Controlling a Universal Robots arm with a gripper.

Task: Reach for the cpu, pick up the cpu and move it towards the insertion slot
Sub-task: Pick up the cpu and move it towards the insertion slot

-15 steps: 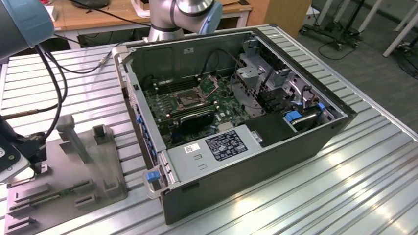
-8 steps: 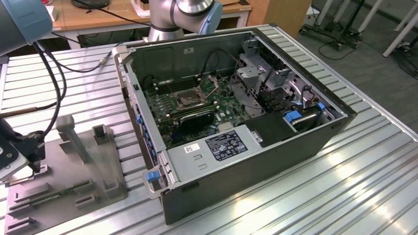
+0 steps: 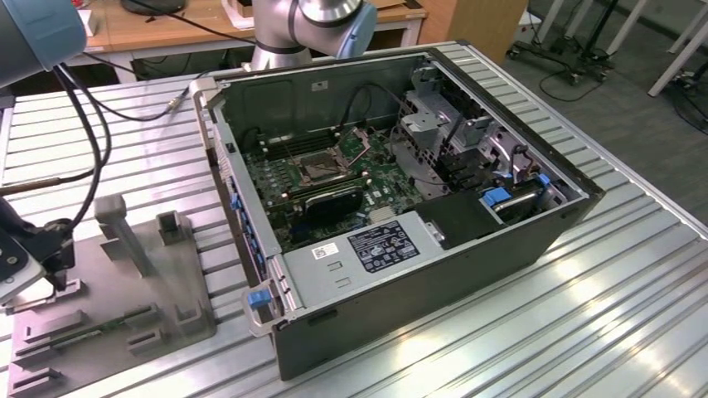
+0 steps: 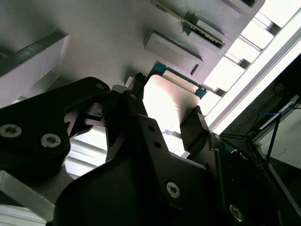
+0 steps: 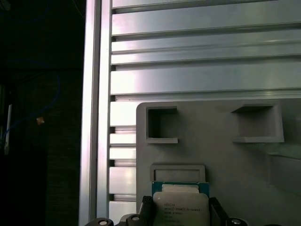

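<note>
The counter (image 3: 619,282) is overlooked from high in the exterior view, the computer case (image 3: 443,274) central, the grey tray (image 3: 166,282) at eight o'clock. That tray is viewed closely in both wrist views, past the claw (image 4: 167,96) gripping the cpu (image 5: 181,212).

There is one robot arm (image 3: 310,21) carrying one hand (image 4: 167,106), and there is one cpu (image 5: 181,207). One grey tray (image 3: 133,332) lies on the one slatted metal surface (image 3: 575,315). In the exterior view two posts rise from the tray: one tall upright (image 3: 119,228) and one short upright (image 3: 168,225). In the first wrist view the tray shows two square pockets: a first recess (image 5: 161,125) and a second recess (image 5: 256,123). One open computer case (image 3: 443,274) holds one insertion slot (image 3: 315,166) and one white-labelled power supply box (image 3: 376,245).
</note>
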